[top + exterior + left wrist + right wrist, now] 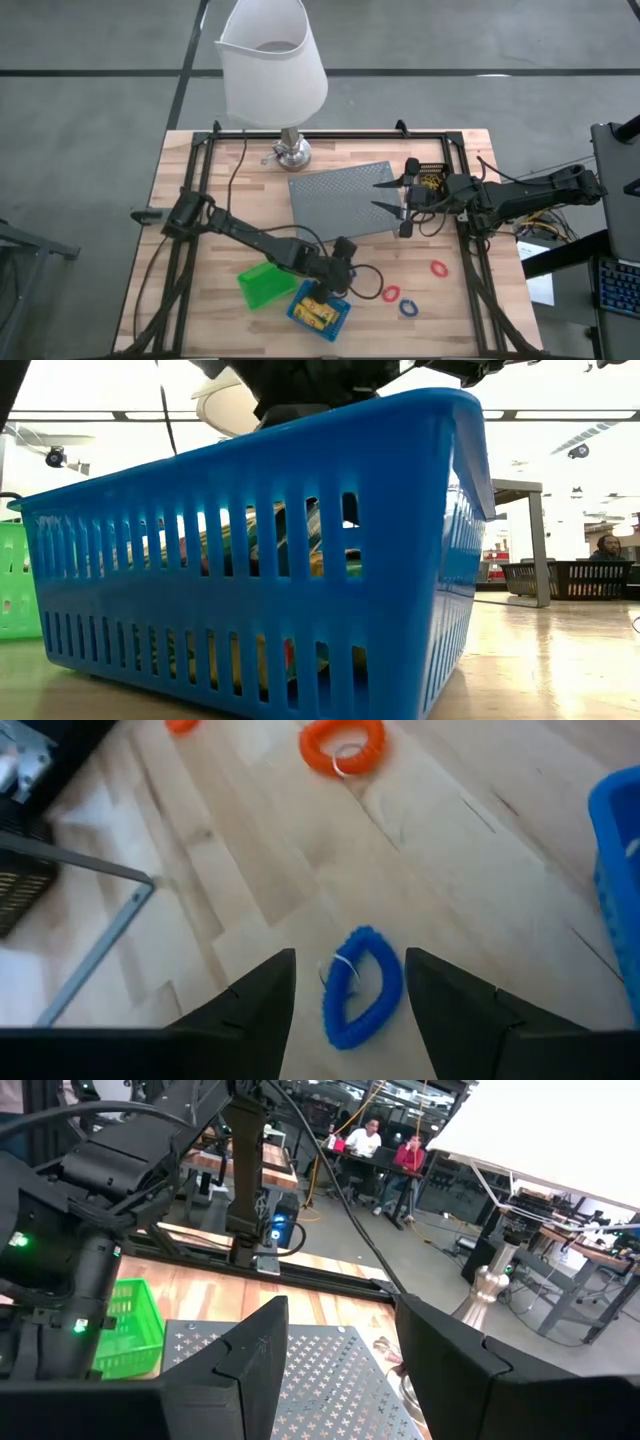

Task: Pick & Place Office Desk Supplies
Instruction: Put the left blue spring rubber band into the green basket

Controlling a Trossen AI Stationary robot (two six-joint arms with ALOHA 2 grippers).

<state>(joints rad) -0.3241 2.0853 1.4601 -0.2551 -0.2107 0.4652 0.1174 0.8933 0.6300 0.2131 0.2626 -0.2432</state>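
Blue coiled plastic loop (361,988) lies on the wooden table (260,850) between the left gripper's (348,1010) spread fingers, while the right gripper (392,197) hangs open over the grey mesh tray (335,195).

Grey floor (80,120) surrounds the table; ceiling lights (560,415) glow overhead.

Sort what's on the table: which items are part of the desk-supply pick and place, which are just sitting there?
Job items:
- blue loop, between the open left gripper fingers
- red loop
- blue bin holding yellow sticks
- green bin
- black bin with rubber bands

Bystanders:
- lamp
- grey mesh tray, under the waiting open right gripper
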